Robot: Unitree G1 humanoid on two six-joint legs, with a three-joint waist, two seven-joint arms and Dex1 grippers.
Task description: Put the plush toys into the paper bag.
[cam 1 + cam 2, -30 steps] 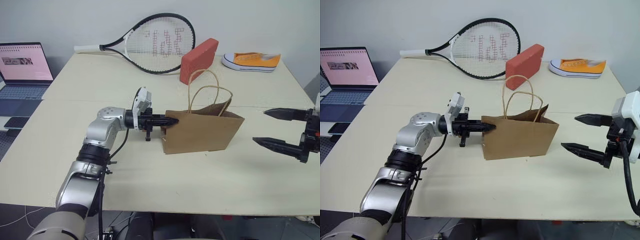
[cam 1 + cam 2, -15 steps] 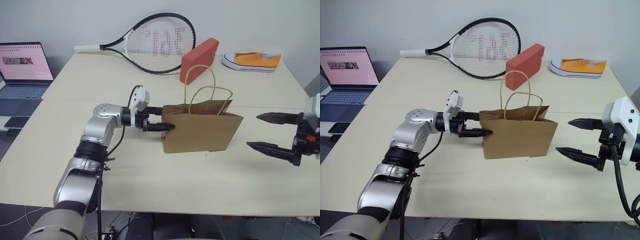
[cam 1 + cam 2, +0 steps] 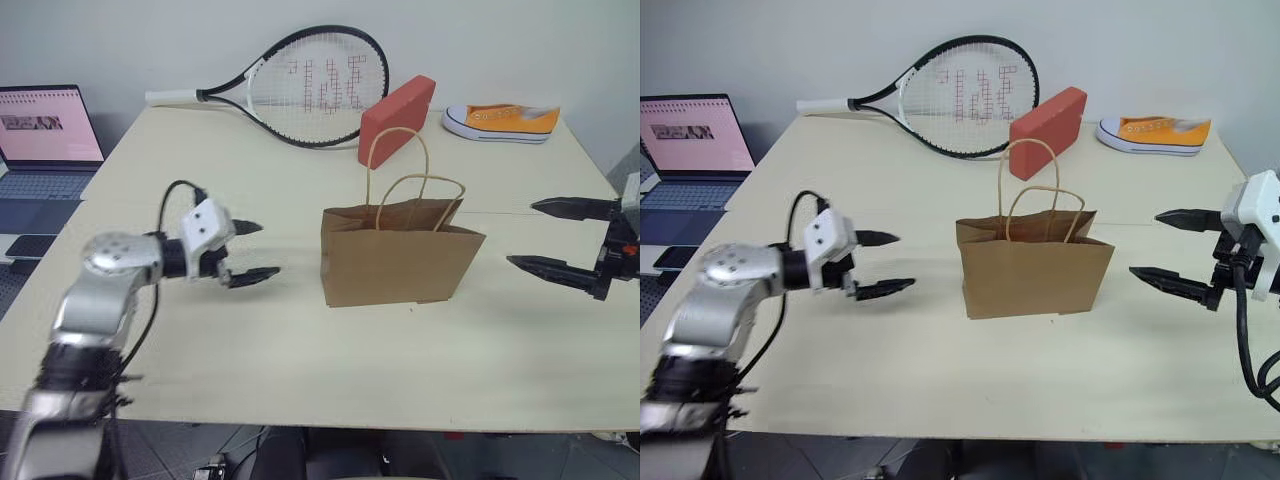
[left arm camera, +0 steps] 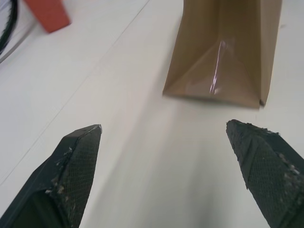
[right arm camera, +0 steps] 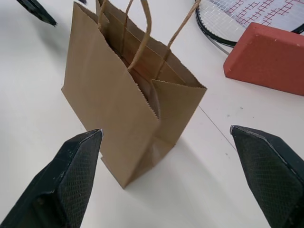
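Black-fingered left tool (image 3: 249, 250) and right tool (image 3: 541, 236) both wide open, empty, flanking upright paper bag (image 3: 397, 262) untouched.

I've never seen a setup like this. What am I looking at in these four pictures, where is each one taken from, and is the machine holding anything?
This is a humanoid robot with two arms, each ending in a two-fingered black end effector. The two wide pictures come from cameras in its head, looking down over a table. The two close-ups come from cameras on its wrists, looking out between that arm's own fingers.

In the head views, the left end effector and the right end effector are both open and hold nothing. Between them a brown paper bag stands upright, apart from both. At the far side of the table lie a tennis racket, a red block and a yellow-orange sneaker. A laptop sits off to the robot's left.

The bag's contents cannot be made out.
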